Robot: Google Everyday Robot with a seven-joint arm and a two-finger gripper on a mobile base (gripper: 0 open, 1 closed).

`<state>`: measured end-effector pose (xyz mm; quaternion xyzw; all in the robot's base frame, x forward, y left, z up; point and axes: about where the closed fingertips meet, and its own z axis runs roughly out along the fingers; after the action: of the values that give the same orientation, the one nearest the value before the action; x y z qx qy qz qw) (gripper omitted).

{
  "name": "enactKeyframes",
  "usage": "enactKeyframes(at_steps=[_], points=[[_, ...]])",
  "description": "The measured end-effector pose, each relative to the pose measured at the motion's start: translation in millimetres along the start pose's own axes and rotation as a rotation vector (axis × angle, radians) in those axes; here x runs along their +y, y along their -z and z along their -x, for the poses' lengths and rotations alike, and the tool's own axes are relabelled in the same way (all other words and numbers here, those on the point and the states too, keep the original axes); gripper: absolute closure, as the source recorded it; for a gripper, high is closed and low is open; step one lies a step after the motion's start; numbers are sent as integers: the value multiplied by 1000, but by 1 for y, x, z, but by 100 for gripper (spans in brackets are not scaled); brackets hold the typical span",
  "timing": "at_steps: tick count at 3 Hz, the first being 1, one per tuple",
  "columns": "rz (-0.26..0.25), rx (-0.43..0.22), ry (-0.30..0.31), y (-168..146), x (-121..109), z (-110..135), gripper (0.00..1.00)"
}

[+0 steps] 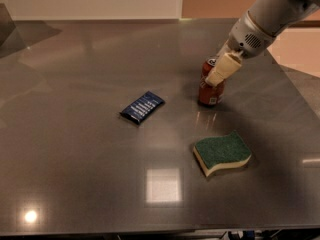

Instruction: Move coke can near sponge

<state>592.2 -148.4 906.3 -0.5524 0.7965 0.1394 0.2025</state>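
Note:
The red coke can stands upright on the grey table, right of centre. My gripper comes down from the upper right and sits around the can's upper half. One cream finger lies across the can's front and the other is hidden behind it. The gripper looks shut on the can, which still rests on the table. The sponge, green on top with a pale yellow base, lies flat nearer the camera, about a can's height from the can.
A flat dark blue packet lies left of the can near the table's middle. The table's right edge runs close behind my arm. Bright light reflections show near the front edge.

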Motion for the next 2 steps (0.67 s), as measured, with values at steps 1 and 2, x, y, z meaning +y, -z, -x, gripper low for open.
enactKeyframes(at_steps=[1, 2], points=[[34, -12, 24, 10, 25, 2, 100], [47, -16, 49, 16, 49, -2, 100]])
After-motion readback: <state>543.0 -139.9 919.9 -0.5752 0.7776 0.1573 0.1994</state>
